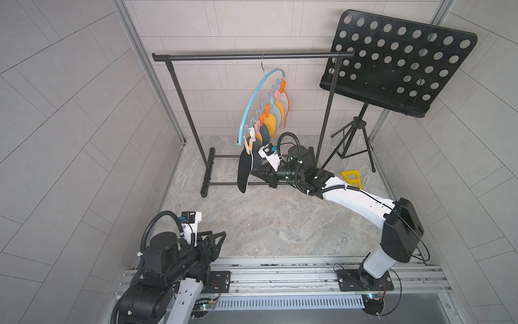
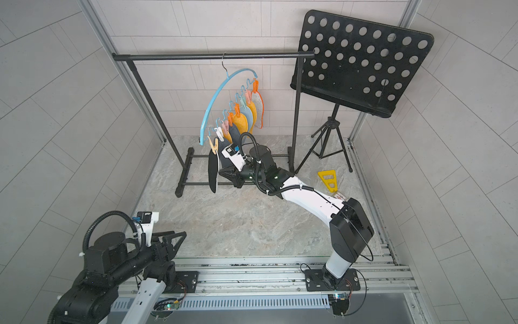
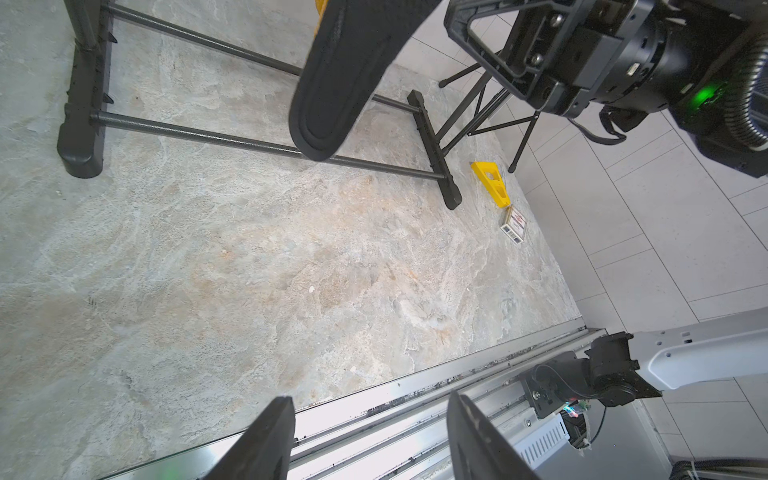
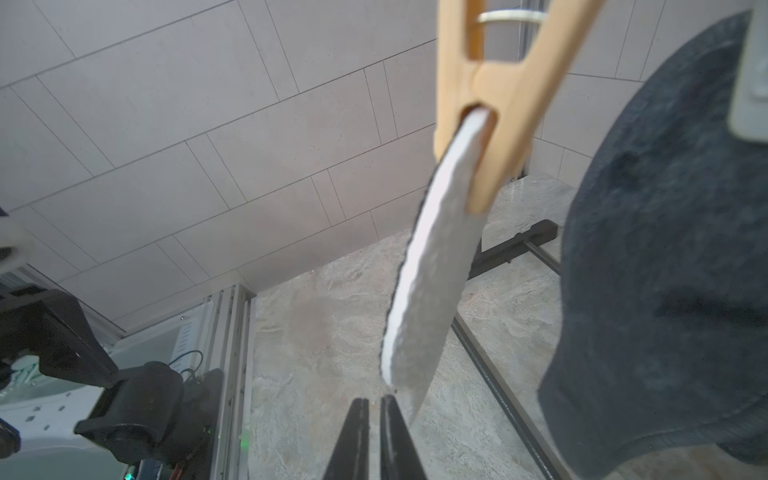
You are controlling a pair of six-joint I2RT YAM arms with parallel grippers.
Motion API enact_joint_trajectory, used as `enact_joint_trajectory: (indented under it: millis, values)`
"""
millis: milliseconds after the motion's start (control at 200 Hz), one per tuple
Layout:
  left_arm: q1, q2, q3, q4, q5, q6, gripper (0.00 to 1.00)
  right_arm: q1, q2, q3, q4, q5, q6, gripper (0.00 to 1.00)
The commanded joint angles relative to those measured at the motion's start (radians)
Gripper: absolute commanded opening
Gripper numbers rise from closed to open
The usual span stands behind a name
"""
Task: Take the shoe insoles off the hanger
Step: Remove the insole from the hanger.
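Note:
The light-blue hanger [image 1: 253, 95] [image 2: 215, 95] hangs by its metal hook from the black rack bar. Several shoe insoles [image 1: 270, 123] hang from its clips in a row. The nearest is a black insole [image 1: 243, 174] [image 2: 213, 174] [image 3: 340, 83], held by a beige clip [image 4: 494, 124], with its pale underside [image 4: 432, 270] showing in the right wrist view. My right gripper [image 1: 253, 171] [image 4: 376, 401] is shut at its lower end. The insole lies against one finger's outer side, with nothing between the fingers. A dark grey insole [image 4: 665, 270] hangs beside it. My left gripper [image 1: 215, 238] [image 3: 370, 415] stands open and empty near the front rail.
The black garment rack [image 1: 252, 56] has floor bars under the insoles. A perforated black music stand [image 1: 398, 61] on a tripod is at the back right. A yellow triangular piece [image 1: 351, 179] and a small card [image 3: 514, 224] lie on the floor. An aluminium rail [image 1: 280, 269] runs along the front.

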Motion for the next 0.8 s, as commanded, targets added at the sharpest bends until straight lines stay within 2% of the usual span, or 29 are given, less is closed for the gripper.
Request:
enact_joint_trajectory:
  millis: [0, 145, 240, 380, 796]
  values:
    - [-0.001, 0.011, -0.004, 0.016, 0.008, 0.015, 0.64, 0.003, 0.016, 0.005, 0.051, 0.007, 0.019, 0.07]
    - [-0.002, 0.034, 0.011, 0.023, 0.002, 0.027, 0.64, 0.003, 0.029, 0.019, 0.057, 0.029, 0.028, 0.07]
    - [-0.001, 0.043, 0.013, 0.024, -0.002, 0.030, 0.64, 0.003, 0.047, 0.037, 0.046, 0.034, 0.022, 0.36]
    - [-0.002, 0.040, 0.012, 0.024, 0.003, 0.030, 0.64, 0.003, 0.078, 0.063, 0.039, 0.081, 0.026, 0.48]
    - [-0.002, 0.049, 0.006, 0.018, 0.005, 0.041, 0.64, 0.027, 0.212, 0.201, 0.110, 0.014, 0.087, 0.45]
